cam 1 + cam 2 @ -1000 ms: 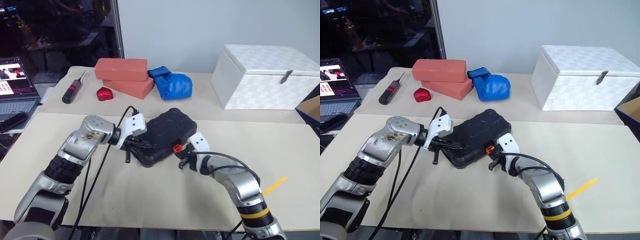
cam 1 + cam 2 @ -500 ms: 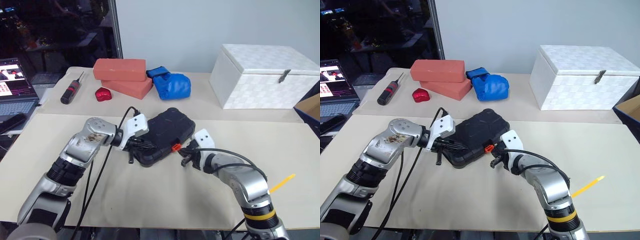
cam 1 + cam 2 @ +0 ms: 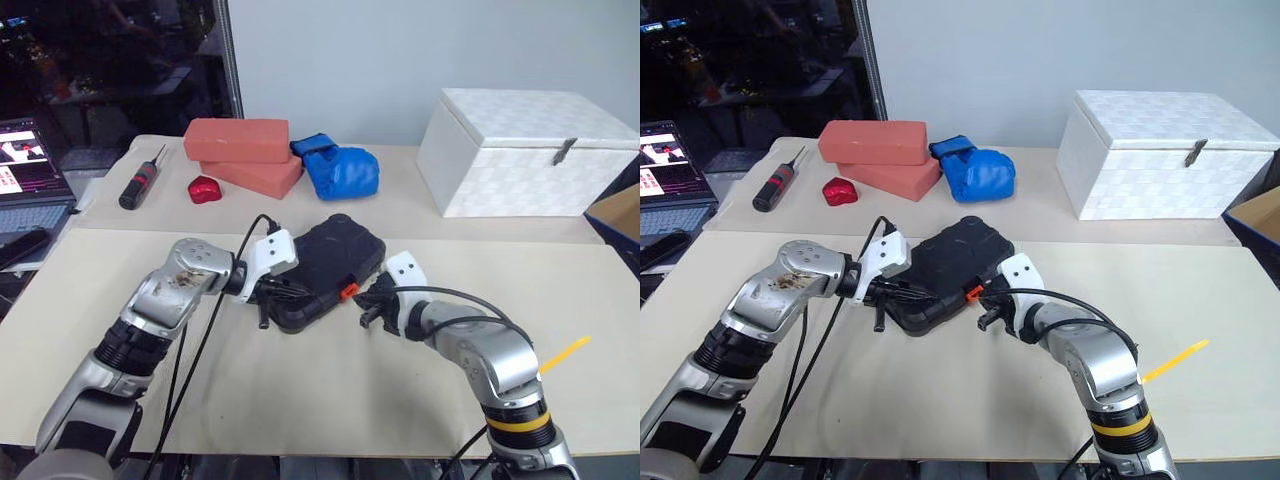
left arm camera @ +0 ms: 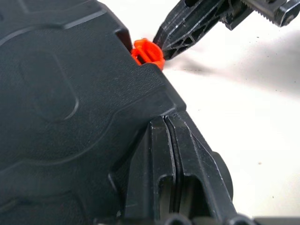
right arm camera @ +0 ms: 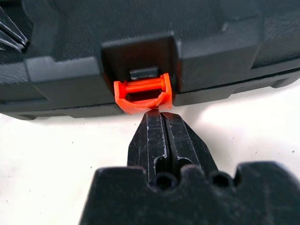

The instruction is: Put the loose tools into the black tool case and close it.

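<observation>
The black tool case lies shut mid-table between my two grippers, with bare table open on its near side and to its right. My left gripper presses its closed fingers on the case's near-left edge, holding nothing. My right gripper, fingers pinched together and empty, has its tip at the orange latch, which hangs unfastened on the near-right edge; the wrist view shows that closely. The white box sits closed far right.
</observation>
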Tool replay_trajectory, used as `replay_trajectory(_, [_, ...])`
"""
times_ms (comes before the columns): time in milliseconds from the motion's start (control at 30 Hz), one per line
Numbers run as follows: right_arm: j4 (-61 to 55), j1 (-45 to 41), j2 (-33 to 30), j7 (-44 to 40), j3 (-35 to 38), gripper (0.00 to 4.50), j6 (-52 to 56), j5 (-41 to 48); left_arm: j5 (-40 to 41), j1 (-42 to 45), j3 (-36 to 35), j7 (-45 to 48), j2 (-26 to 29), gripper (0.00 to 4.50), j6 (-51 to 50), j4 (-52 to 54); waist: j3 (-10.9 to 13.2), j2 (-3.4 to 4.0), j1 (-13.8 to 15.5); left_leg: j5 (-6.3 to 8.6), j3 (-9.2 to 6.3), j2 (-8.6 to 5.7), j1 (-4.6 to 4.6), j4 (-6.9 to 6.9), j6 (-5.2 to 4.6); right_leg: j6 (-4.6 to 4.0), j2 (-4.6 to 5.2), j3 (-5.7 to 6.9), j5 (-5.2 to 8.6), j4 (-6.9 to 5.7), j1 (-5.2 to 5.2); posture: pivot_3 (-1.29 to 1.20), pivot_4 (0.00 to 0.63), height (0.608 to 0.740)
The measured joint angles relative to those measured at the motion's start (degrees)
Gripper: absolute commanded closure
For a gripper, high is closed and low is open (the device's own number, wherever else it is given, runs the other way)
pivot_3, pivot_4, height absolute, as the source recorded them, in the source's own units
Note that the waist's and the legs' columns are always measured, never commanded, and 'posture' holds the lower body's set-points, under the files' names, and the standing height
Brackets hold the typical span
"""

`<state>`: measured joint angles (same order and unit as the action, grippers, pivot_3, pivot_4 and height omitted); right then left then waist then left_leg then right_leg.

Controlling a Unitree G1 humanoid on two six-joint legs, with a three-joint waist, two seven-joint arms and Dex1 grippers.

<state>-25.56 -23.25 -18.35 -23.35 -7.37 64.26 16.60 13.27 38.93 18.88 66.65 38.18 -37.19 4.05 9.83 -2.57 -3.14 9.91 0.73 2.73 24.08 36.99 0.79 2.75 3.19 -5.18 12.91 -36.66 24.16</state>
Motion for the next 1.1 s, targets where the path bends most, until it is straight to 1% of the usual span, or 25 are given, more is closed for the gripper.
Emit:
replay_trajectory(167, [-2.3, -4.22, 2.18, -0.06, 0.53, 4.5, -0.15, 1.12, -0.02, -0.65, 0.02, -0.43, -0.56, 4.43, 0.07, 0.2, -0.18, 0.14, -0.26, 0.0, -0.01, 0.0, -0.15, -0.02, 0.01, -0.07, 0.0, -0.01, 0.04, -0.04, -0.1, 0.0, 0.15, 0.736])
replay_trajectory(333, [-0.95, -4.76, 2.42, -0.34, -2.75, 4.5, -2.7, 1.52, 0.03, -2.09, -0.11, -0.97, -1.19, 4.43, 1.26, 0.95, -0.43, 0.13, 0.15, 0.01, 0.02, -0.02, -0.06, -0.07, 0.01, -0.05, 0.04, -0.01, 0.19, 0.01, -0.07, 0.0, 0.15, 0.736])
replay_trajectory(400, [-1.74, -3.55, 1.76, -0.69, -2.74, 4.5, -6.36, 1.42, 0.67, -4.29, -2.23, -1.73, -2.15, 4.43, 3.31, 1.61, -0.44, 0.15, 0.37, 0.02, 0.03, -0.03, 0.05, -0.13, 0.0, 0.03, 0.05, -0.01, 0.17, 0.05, 0.03, 0.0, 0.15, 0.736])
replay_trajectory(433, [-3.03, -1.88, 2.42, -0.7, -0.97, 4.5, -9.47, 1.71, 2.04, -6.55, -4.2, -2.55, -3.15, 4.43, 4.44, 1.95, -0.44, 0.14, 0.54, 0.03, 0.0, -0.01, 0.12, -0.16, -0.01, 0.29, 0.04, 0.03, 0.07, 0.04, 0.09, 0.0, 0.15, 0.736])
replay_trajectory(500, [-4.74, 0.22, 3.58, -2.2, 2.54, 4.5, -14.94, 3.65, 4.5, -10.07, -7.91, -3.69, -5.23, 4.43, 6.65, 1.96, -0.43, 0.15, 0.63, 0.03, -0.01, -0.01, 0.24, -0.2, -0.01, 0.3, 0.04, 0.04, 0.07, 0.04, 0.21, 0.0, 0.15, 0.736])
replay_trajectory(567, [-7.34, 2.15, 0.76, -6.62, 6.51, 3.92, -16.36, 8.18, 6.96, -12.97, -9.92, -3.65, -5.64, 3.93, 7.88, 3.15, -0.39, 0.11, 0.62, 0.03, -0.04, 0.01, 0.29, -0.2, -0.01, 0.31, 0.03, 0.09, 0.07, 0.09, 0.2, 0.0, 0.15, 0.736])
replay_trajectory(633, [-9.58, 6.07, -5.94, -11.44, 10.27, 3.35, -18.16, 9.6, 11.01, -16.58, -14.3, -4.12, -5.22, 3.33, 5.32, 5.14, -0.38, 0.1, 0.62, 0.04, -0.03, -0.01, 0.29, -0.21, -0.02, 0.31, 0.08, 0.09, 0.08, 0.16, 0.18, 0.0, 0.15, 0.736])
replay_trajectory(667, [-10.12, 8.52, -9.17, -13.56, 11.59, 3.16, -19.22, 9.61, 12.84, -18.39, -16.54, -4.38, -4.76, 3.1, 4.26, 6.59, -0.37, 0.1, 0.63, 0.04, -0.03, 0.0, 0.31, -0.2, -0.01, 0.28, 0.09, 0.11, 0.09, 0.22, 0.18, 0.0, 0.15, 0.736])
replay_trajectory(700, [-10.17, 11.79, -12.79, -16.3, 13.3, 2.66, -20.12, 9.68, 14.57, -20.77, -19.05, -4.46, -3.5, 2.57, 3.39, 8.13, -0.37, 0.1, 0.62, 0.04, -0.03, 0.02, 0.27, -0.24, -0.01, 0.2, 0.08, 0.12, 0.12, 0.3, 0.14, 0.0, 0.15, 0.736])
replay_trajectory(733, [-10.32, 14.74, -15.25, -18.76, 15.14, 2.35, -20.81, 10.39, 16.1, -22.7, -21.0, -4.71, -2.64, 2.36, 2.55, 9.65, -0.35, 0.12, 0.63, 0.04, -0.03, 0.02, 0.28, -0.26, -0.01, -0.07, 0.09, 0.12, 0.25, 0.38, 0.14, 0.0, 0.15, 0.736])
replay_trajectory(767, [-10.6, 18.07, -17.58, -21.47, 17.1, 2.08, -21.92, 11.2, 17.07, -24.96, -22.77, -4.8, -1.84, 2.05, 1.96, 11.49, -0.34, 0.14, 0.64, 0.04, -0.01, 0.03, 0.28, -0.29, -0.01, -0.1, 0.09, 0.12, 0.24, 0.43, 0.13, 0.0, 0.15, 0.736])
replay_trajectory(833, [-10.81, 24.71, -21.91, -26.46, 21.94, 1.27, -23.93, 11.96, 19.27, -30.0, -26.49, -5.14, -0.31, 1.25, 0.93, 14.1, -0.33, 0.16, 0.62, 0.05, 0.03, 0.02, 0.25, -0.3, 0.0, -0.1, 0.13, 0.11, 0.25, 0.51, 0.09, 0.0, 0.15, 0.736])
replay_trajectory(867, [-10.77, 27.26, -23.21, -28.42, 24.59, 0.99, -25.0, 12.52, 20.29, -32.3, -28.19, -5.2, 0.59, 0.92, 0.59, 15.06, -0.31, 0.15, 0.55, 0.05, 0.05, 0.03, 0.25, -0.3, 0.0, -0.12, 0.14, 0.1, 0.23, 0.52, 0.11, 0.0, 0.15, 0.736])
replay_trajectory(933, [-10.65, 32.3, -24.79, -31.92, 30.52, 0.3, -27.68, 13.57, 20.99, -37.64, -31.98, -5.2, 2.5, 0.2, 0.57, 17.23, -0.3, 0.14, 0.5, 0.06, 0.09, 0.06, 0.19, -0.3, 0.01, -0.16, 0.15, 0.1, 0.21, 0.57, 0.08, 0.0, 0.15, 0.736])
replay_trajectory(967, [-10.32, 34.48, -25.16, -33.46, 33.4, 0.02, -29.69, 13.67, 20.99, -40.43, -33.93, -5.28, 3.41, 0.0, 0.8, 18.25, -0.3, 0.14, 0.54, 0.06, 0.1, 0.06, 0.15, -0.3, 0.02, -0.18, 0.18, 0.1, 0.22, 0.6, 0.07, 0.0, 0.15, 0.736])
replay_trajectory(1000, [-9.88, 35.78, -25.26, -34.24, 35.36, 0.02, -30.88, 13.68, 20.96, -42.27, -35.13, -5.31, 3.92, 0.0, 0.92, 18.82, -0.3, 0.13, 0.61, 0.08, 0.11, 0.06, 0.11, -0.29, 0.05, -0.19, 0.2, 0.11, 0.22, 0.62, 0.04, 0.0, 0.15, 0.736])
replay_trajectory(1033, [-9.53, 36.63, -25.28, -35.12, 36.77, 0.02, -32.24, 13.69, 20.88, -43.58, -35.97, -5.35, 4.27, 0.0, 1.24, 19.3, -0.29, 0.13, 0.67, 0.34, 0.11, 0.06, 0.09, -0.29, 0.49, -0.21, 0.24, 0.12, 0.23, 0.65, 0.06, 0.0, 0.15, 0.736])
replay_trajectory(1100, [-9.23, 38.39, -25.64, -36.59, 37.93, 0.02, -34.8, 13.55, 20.91, -45.3, -36.58, -5.36, 4.67, 0.0, 1.9, 20.61, -0.28, 0.14, 0.74, 0.43, 0.1, 0.06, 0.06, -0.29, 0.64, -0.24, 0.26, 0.14, 0.25, 0.83, 0.12, 0.0, 0.15, 0.736])
